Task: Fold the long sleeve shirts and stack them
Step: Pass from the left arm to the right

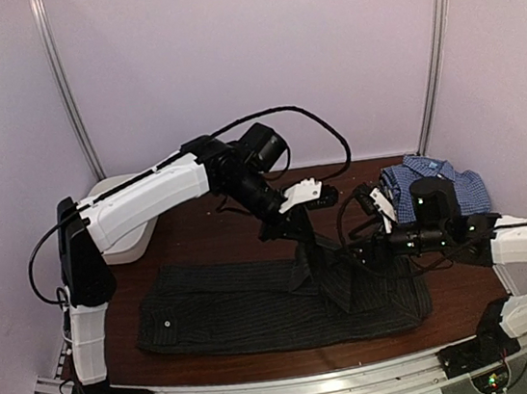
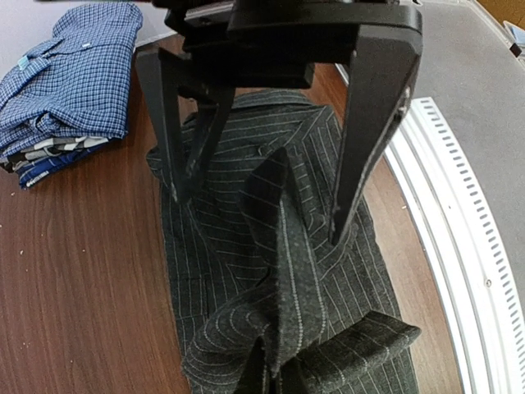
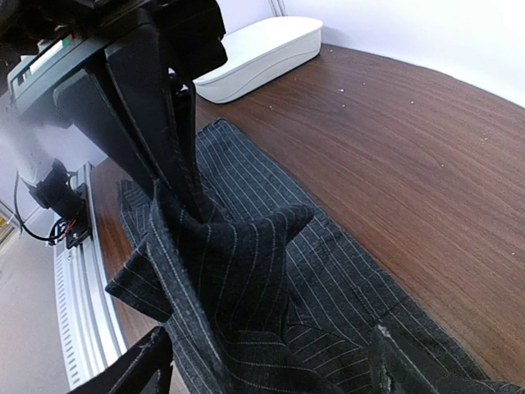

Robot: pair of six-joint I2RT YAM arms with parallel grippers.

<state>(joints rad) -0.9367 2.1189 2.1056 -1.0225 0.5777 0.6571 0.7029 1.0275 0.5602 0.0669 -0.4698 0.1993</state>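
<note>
The black pinstriped shirt (image 1: 230, 308) lies spread along the front of the table. My left gripper (image 1: 292, 232) is shut on a ridge of that shirt's cloth (image 2: 287, 271) and holds it up off the table near the shirt's right part. My right gripper (image 1: 359, 254) is open, and its two fingers (image 3: 123, 369) straddle the raised fold (image 3: 238, 271) without pinching it. In the left wrist view the right gripper's black fingers (image 2: 369, 123) hang spread above the cloth. The blue-and-white check shirt (image 1: 466, 188) lies folded at the back right (image 2: 74, 74).
A white oval tub (image 1: 134, 243) stands at the back left, behind the left arm, and shows in the right wrist view (image 3: 262, 49). Bare brown tabletop (image 3: 410, 148) lies between the tub and the blue shirt. A metal rail (image 2: 459, 246) runs along the front edge.
</note>
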